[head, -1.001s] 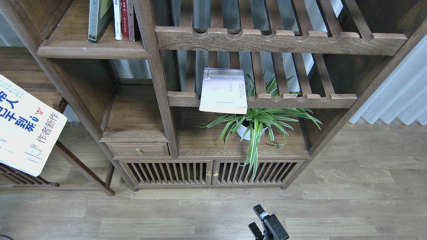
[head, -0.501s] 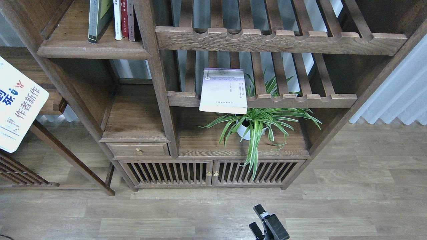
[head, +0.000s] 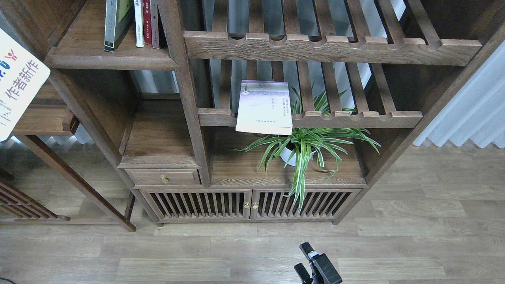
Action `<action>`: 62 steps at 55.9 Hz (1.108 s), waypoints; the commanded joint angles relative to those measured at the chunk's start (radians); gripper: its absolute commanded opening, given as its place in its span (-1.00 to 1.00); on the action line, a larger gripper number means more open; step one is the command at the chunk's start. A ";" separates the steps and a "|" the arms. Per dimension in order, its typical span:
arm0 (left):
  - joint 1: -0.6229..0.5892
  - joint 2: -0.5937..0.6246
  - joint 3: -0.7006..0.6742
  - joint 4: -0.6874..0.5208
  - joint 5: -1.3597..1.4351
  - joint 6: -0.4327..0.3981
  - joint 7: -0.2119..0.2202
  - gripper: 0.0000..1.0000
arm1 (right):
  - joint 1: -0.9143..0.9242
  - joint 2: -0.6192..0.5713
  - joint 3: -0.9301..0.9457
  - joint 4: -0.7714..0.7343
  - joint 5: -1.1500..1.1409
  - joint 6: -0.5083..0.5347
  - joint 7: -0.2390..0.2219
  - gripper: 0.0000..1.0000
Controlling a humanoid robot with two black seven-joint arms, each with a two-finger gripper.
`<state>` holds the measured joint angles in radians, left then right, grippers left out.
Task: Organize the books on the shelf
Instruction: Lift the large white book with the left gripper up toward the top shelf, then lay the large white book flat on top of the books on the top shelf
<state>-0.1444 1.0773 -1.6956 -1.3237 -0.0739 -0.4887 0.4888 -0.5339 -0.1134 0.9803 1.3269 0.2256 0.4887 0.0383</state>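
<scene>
The large white book (head: 17, 79) with Chinese lettering hangs at the left edge, tilted and mostly cut off; whatever holds it is out of view. The black-edged yellow-green book (head: 116, 23) stands upright on the dark-brown shelf (head: 110, 61) at the upper left. The pale lavender-white book (head: 264, 107) lies flat on a slatted rack, overhanging its front rail. My right gripper (head: 303, 260) is low at the bottom edge over the floor, fingers apart and empty, far from every book. My left gripper is out of view.
Thin white, red and dark spines (head: 146, 21) stand next to the yellow-green book. A spider plant in a white pot (head: 302, 148) sits under the lavender book. A small drawer (head: 163, 177) and slatted cabinet doors (head: 248, 203) are below. A low side table (head: 43, 118) stands at the left.
The large white book has moved up and to the left, with more of it now past the frame's edge. The right gripper and the other books have not moved.
</scene>
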 commanded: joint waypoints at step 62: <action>-0.705 0.007 0.585 0.090 -0.006 0.000 0.000 -0.67 | -0.001 0.000 0.000 0.000 0.000 0.000 0.000 0.98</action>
<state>-0.8198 1.0884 -1.1239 -1.2332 -0.0804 -0.4887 0.4887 -0.5355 -0.1135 0.9802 1.3274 0.2256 0.4887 0.0383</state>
